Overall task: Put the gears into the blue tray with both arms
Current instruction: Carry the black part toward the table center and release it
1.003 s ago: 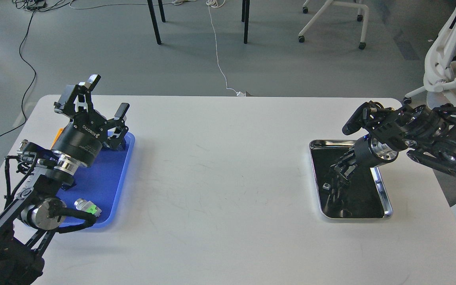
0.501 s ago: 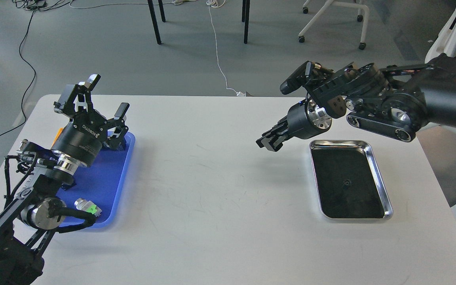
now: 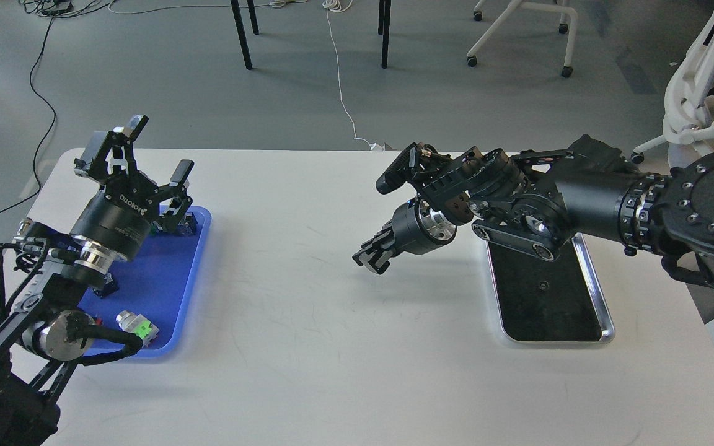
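The left tool (image 3: pixel 149 148) is wide open and empty, at 12 o'clock over the blue tray (image 3: pixel 171 282). The right tool (image 3: pixel 370 255) looks pinched together above the tabletop (image 3: pixel 307 347); I cannot tell if it holds anything. One gear (image 3: pixel 542 285) lies in the steel tray (image 3: pixel 599 291).

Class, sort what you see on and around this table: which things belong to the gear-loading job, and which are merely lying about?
Job: blue tray; gear in the steel tray; left gripper; right gripper.

Lying about: green push-button; office chair; floor cable.

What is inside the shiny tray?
One tiny black gear lies on the steel tray's dark floor. The right arm covers the tray's far end, so that part is hidden.
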Robot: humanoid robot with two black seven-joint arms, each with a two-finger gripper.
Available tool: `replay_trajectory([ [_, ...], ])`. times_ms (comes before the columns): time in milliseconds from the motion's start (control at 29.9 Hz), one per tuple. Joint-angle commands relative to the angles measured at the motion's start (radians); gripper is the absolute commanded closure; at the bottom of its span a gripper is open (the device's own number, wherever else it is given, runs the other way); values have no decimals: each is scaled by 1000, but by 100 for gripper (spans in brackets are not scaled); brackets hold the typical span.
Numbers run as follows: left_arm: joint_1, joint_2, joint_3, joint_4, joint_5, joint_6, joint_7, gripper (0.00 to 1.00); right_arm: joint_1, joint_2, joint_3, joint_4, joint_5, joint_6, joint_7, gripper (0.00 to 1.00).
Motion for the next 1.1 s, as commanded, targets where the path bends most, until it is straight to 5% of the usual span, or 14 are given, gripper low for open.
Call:
replay_trajectory([
  [0, 4, 0, 0, -8, 0, 0, 0, 2, -19, 0, -2, 6, 12, -9, 0, 80],
  [535, 33, 0, -19, -23, 0, -2, 0, 2, -78, 0, -35, 13, 50, -70, 0, 72],
  [802, 33, 2, -19, -24, 0, -2, 0, 2, -79, 0, -37, 36, 96, -70, 0, 43],
  [1003, 33, 11, -19, -31, 0, 0, 0, 2, -58, 0, 10, 43, 185, -75, 0, 6],
  [1069, 33, 20, -19, -31, 0, -2, 0, 2, -40, 0, 56, 55, 219, -70, 0, 4],
])
